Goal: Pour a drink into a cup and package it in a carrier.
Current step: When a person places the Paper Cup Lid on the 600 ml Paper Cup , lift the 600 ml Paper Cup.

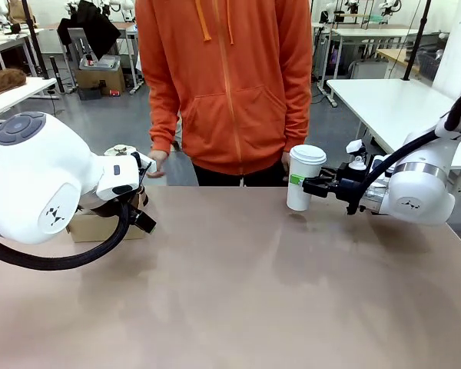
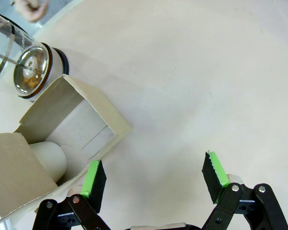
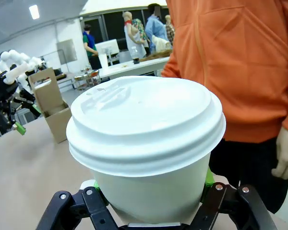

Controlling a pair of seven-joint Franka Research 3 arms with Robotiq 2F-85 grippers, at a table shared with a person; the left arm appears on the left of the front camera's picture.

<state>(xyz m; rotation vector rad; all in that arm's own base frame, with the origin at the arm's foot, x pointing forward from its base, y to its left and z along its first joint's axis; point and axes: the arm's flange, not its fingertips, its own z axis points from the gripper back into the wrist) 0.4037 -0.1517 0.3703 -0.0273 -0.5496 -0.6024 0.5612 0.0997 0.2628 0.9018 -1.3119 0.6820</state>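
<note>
My right gripper (image 1: 309, 187) is shut on the white lidded cup (image 1: 303, 178), holding it upright near the table's far edge in front of the person. In the right wrist view the cup (image 3: 149, 143) sits between the fingers (image 3: 93, 203). The brown cardboard carrier (image 1: 100, 227) stands at the far left, partly behind my left arm. My left gripper (image 2: 153, 179) hangs open over bare table just right of the carrier (image 2: 72, 120), whose near pocket holds a white rounded shape (image 2: 50, 160). Beside it stands the glass pitcher (image 2: 31, 72), with a brownish tint of drink inside.
A person in an orange hoodie (image 1: 227, 84) stands at the far edge, one hand (image 1: 157, 163) near the pitcher's top (image 1: 121, 151). The table (image 1: 238, 292) stretches bare between the arms. In the right wrist view the carrier (image 3: 50, 103) appears far off to the left.
</note>
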